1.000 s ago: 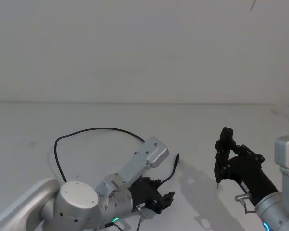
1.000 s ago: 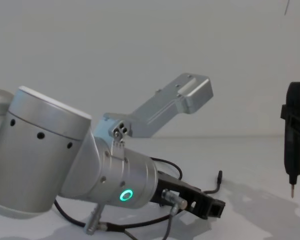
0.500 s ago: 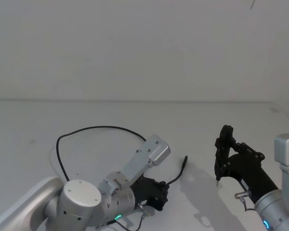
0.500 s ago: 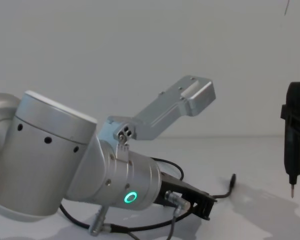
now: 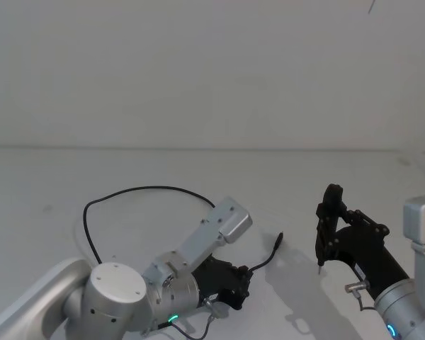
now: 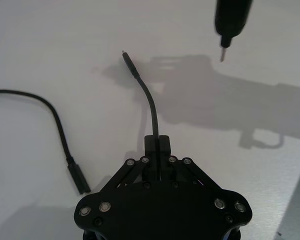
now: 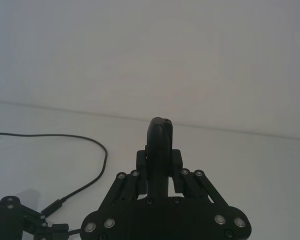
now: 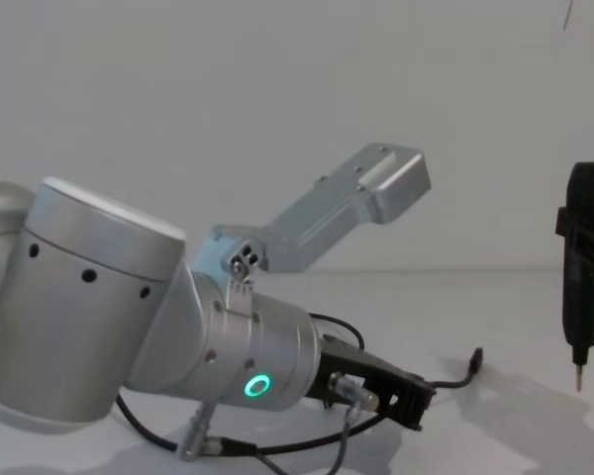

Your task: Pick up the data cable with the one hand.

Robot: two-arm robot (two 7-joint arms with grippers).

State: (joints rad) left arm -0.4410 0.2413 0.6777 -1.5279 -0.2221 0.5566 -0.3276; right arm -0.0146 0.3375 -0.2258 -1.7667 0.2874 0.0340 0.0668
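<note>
Data cable (image 5: 149,187) thin, black, looping, in left gripper (image 6: 157,145); right gripper (image 7: 159,162) holds tool (image 8: 584,257).

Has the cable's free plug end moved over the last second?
Yes. The plug of the data cable, whose cord is pinched in the left gripper, has swung to the robot's right, closer to the tool held by the unmoved right gripper.

1. Data cable (image 5: 156,187): plain black, plugs black too.
2. Left gripper (image 6: 157,143): matte black; wrist housing (image 8: 267,336) silver, ring light (image 8: 256,385) green.
3. Right gripper (image 7: 159,160), 4 o'clock in head view: black; tool (image 7: 160,131) black, tip silver.
4. Table (image 5: 42,177): plain white, grey shadows.
</note>
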